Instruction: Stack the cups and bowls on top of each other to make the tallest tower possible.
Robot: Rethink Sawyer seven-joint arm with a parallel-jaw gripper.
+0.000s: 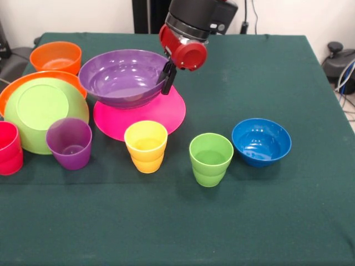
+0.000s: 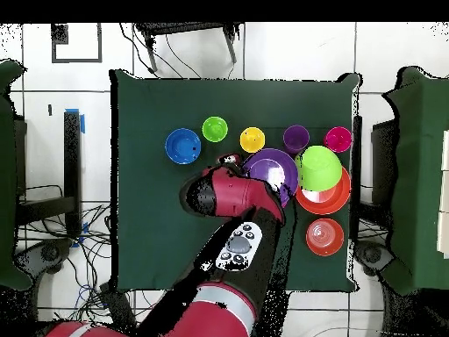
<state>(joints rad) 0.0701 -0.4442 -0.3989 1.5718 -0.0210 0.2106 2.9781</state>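
Gripping the purple bowl [image 1: 123,77] by its rim, the end effector [image 1: 167,77] holds it upright on the inverted pink bowl [image 1: 161,115]. Beside them, the lime green bowl [image 1: 43,112] sits inverted in the large orange bowl [image 1: 11,88] by the counter [image 1: 249,72] edge.

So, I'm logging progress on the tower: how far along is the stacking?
Done: the upturned pink plastic bowl serves as base. In hand: the gripper is at the rim of the purple plastic bowl sitting upright on it; its grip is unclear. Left: the lime green bowl lies inverted in the large orange bowl; the small orange bowl, blue bowl and four ribbed cups stand loose.
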